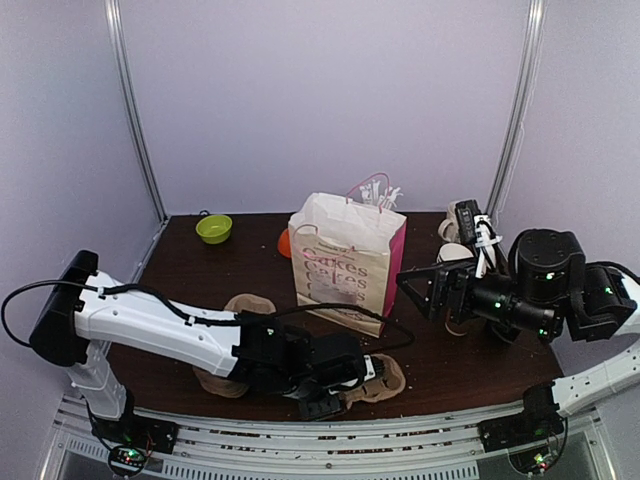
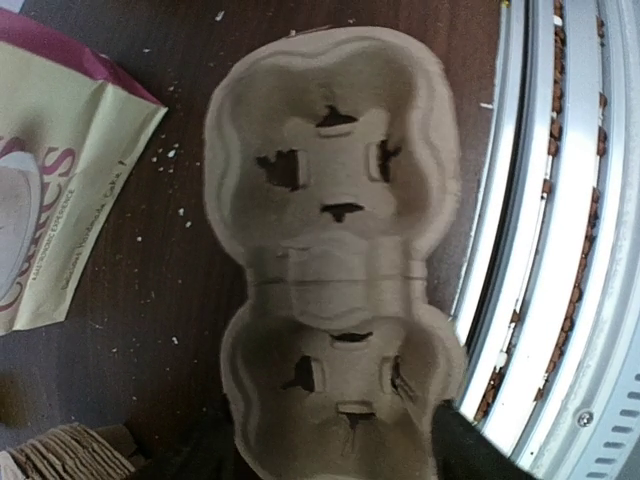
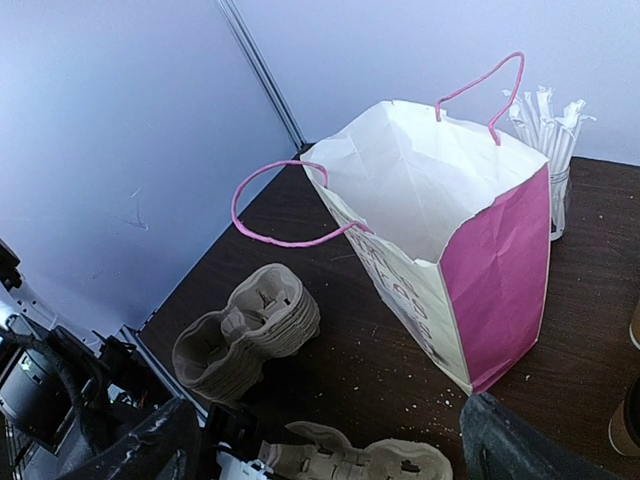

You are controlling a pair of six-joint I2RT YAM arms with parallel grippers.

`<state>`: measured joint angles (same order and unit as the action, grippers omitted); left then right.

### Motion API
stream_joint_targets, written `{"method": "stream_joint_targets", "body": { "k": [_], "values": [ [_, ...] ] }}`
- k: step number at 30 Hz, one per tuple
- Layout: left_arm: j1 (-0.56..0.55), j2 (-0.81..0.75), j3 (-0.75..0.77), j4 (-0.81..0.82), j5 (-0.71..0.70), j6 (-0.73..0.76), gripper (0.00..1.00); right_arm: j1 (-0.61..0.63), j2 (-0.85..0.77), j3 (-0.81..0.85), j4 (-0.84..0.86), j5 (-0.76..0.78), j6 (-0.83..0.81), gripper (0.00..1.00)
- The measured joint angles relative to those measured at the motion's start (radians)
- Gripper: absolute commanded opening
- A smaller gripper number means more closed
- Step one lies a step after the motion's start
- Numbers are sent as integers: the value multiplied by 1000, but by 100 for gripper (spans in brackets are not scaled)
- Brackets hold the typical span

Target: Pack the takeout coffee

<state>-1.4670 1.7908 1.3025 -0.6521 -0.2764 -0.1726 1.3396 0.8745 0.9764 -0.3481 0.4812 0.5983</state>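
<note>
Pale lavender walls and slim metal posts enclose a dark brown table point(image 1: 180, 268) flecked with pale crumbs. Ribbed metal rails point(image 2: 530, 250) with brown grit in their grooves run along its near edge. At centre stands an upright paper bag point(image 1: 345, 265) with a cream front printed "Cakes", a magenta side panel, a creased white interior, looped pink cord handles and an open mouth. A moulded-pulp cup tray point(image 2: 335, 250), grey-brown and fibrous, lies flat near the rails in front of the bag; each of its two round wells is cut by four tabs. The left gripper point(image 2: 330, 425) stands open over the tray's end, one dark finger at each side; whether either touches the pulp cannot be told. A nested stack of trays point(image 3: 245, 335) sits left of the bag, partly hidden under the left arm. The right gripper point(image 1: 415, 297) is spread wide and empty, level with the bag's right side. The coffee cup point(image 1: 455, 252), tan paper with a pale rim, stands right of the bag, behind that gripper; its lid cannot be made out. Behind the bag are paper-wrapped straws point(image 3: 550, 125) in a clear glass. A green bowl point(image 1: 213, 229) sits at far left, and a rounded orange object point(image 1: 285, 243) is half hidden by the bag.
</note>
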Motion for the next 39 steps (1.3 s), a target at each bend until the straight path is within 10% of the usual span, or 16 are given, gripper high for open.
{"method": "stream_joint_targets", "body": {
  "k": [5,22,39],
  "values": [
    [0,-81,-25,-18,-30,-45,98,0,-8,-1,7,3,0,93],
    [237,-476,-166,-302,-221,-525,96,0,-53,-33,50,8,1,93],
    [481,-618,-332,-260,-59,-578,98,0,-50,-92,118,-31,3,93]
  ]
}}
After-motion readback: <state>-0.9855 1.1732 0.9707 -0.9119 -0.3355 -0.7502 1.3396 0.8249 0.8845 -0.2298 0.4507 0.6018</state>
